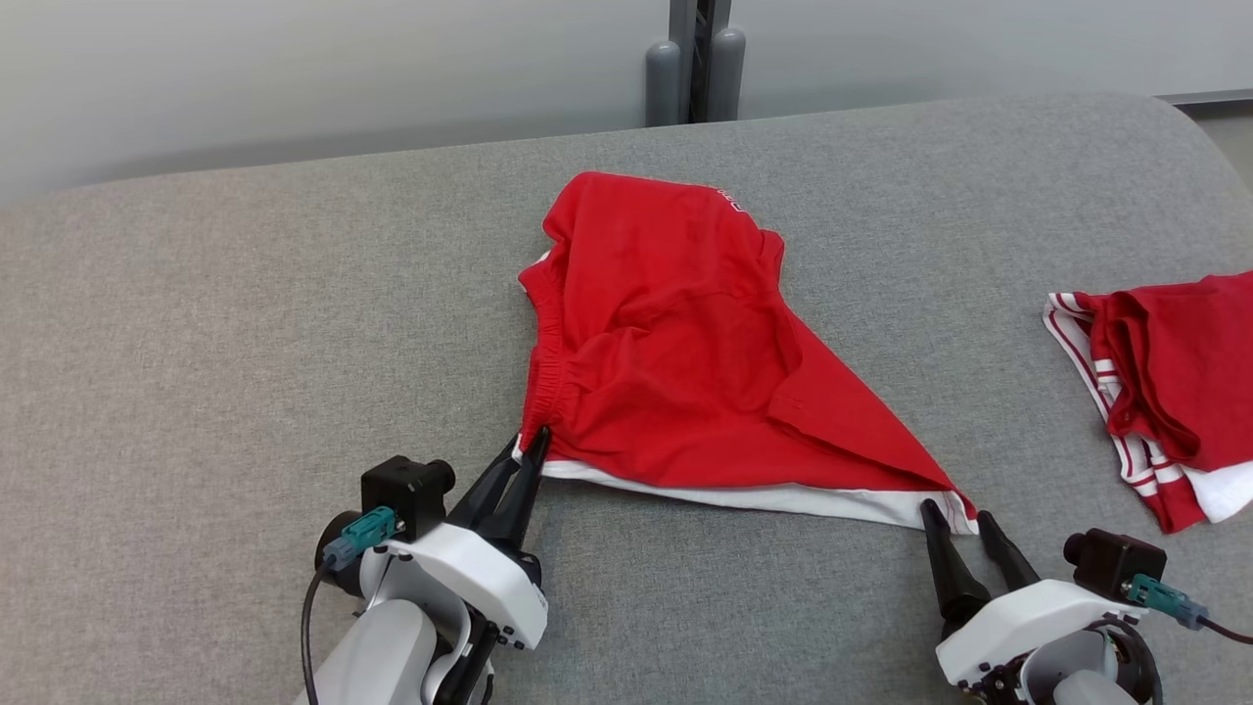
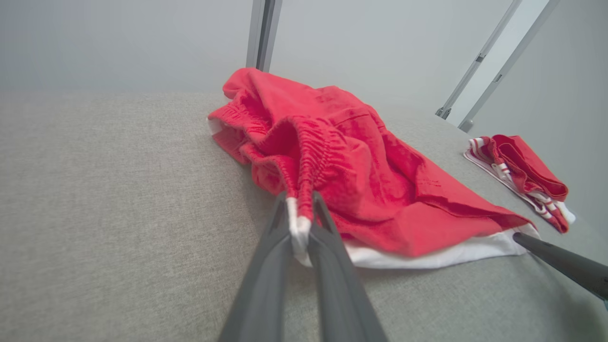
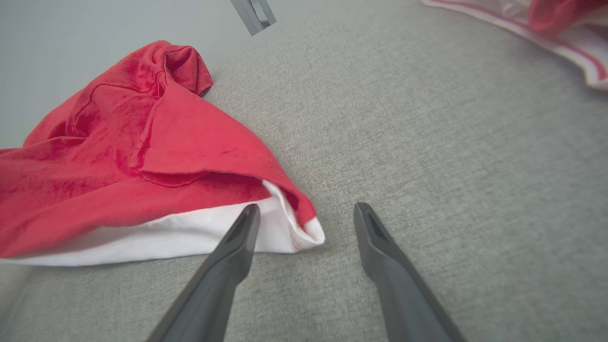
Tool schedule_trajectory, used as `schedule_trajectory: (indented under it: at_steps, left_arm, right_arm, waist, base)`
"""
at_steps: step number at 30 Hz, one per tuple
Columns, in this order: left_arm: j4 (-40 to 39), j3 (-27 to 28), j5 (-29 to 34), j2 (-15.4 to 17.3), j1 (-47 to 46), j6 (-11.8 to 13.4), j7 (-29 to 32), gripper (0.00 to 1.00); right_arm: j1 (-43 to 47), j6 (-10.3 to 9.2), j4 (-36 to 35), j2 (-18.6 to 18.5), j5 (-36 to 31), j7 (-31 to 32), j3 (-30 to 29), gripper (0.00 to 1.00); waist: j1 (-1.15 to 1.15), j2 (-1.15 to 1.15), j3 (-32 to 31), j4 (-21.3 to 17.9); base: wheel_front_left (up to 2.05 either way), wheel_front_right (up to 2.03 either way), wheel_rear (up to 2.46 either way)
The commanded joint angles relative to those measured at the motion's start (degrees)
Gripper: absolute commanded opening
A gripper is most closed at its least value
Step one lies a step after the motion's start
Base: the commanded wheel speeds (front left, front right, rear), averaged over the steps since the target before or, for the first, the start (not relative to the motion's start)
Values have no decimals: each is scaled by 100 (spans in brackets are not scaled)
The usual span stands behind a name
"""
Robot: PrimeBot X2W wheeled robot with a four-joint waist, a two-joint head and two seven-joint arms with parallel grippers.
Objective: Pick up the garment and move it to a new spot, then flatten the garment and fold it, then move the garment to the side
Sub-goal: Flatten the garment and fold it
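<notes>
Okay, red garment (image 1: 675, 362) sits mid-tabletop (image 1: 196, 343), bunched into a rough triangle and not flat. I can see folds and a raised hump at the far end. A white edge (image 1: 744, 493) runs along the side nearest me. The gathered waistband (image 2: 313, 152) runs down the garment's left side to the near-left corner.

Left hand (image 1: 533, 446) is at that corner. In the left wrist view its fingers are pressed together on the cloth (image 2: 299, 209), pinching the end of the waistband and a bit of white fabric. The cloth there is pulled up into a ridge between the tips.

Right hand (image 1: 956, 511) is at the near-right corner, spread wide and holding nothing. In the right wrist view (image 3: 307, 209) the white corner tip lies between the two fingers, and one finger sits at the white edge. I cannot tell whether it touches.

A second garment (image 1: 1165, 382), red with red-and-white striped trim, lies folded at the tabletop's right edge, well apart from the first. A grey post (image 1: 697, 59) stands behind the far edge against a pale wall.
</notes>
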Motion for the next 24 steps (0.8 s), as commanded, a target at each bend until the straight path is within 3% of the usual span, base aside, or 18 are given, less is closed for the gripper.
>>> schedule_trajectory:
  at_steps: [1,3,4,5,6,13,19,24]
  left_arm:
    - [-27,31,19,30,52,-7,-7,0]
    - [-37,50,31,28,70,-7,-7,0]
    - [-39,56,34,26,71,-7,-7,0]
    - [-40,62,41,24,74,-7,-7,0]
    - [-36,67,49,23,75,-7,-7,0]
    - [-42,173,-77,10,142,-7,-7,0]
    - [-112,-83,-1021,5,41,-7,153,0]
    - [-566,-372,-1678,319,-321,-7,823,0]
  right_arm:
    - [-33,0,96,-55,88,-7,66,100]
    - [-43,0,170,-66,157,-4,201,96]
    - [-50,0,180,-60,201,1,283,50]
    - [-64,0,160,-72,236,1,356,10]
    - [-81,0,123,-86,269,1,405,0]
    - [-103,0,-488,-288,611,-9,739,0]
    - [-204,0,-1421,-530,1204,-9,883,0]
    - [-512,0,-2070,-919,1764,-5,1149,0]
  waist:
    - [0,0,0,5]
    - [0,0,0,10]
    - [0,0,-1,11]
    - [0,0,-4,12]
    - [0,0,-7,12]
    - [0,0,-112,11]
    - [0,0,-290,-5]
    - [0,0,-461,10]
  base:
    - [0,0,0]
    - [0,0,0]
    - [0,0,0]
    - [0,0,0]
    - [0,0,0]
    - [0,0,0]
    - [0,0,0]
    - [0,0,0]
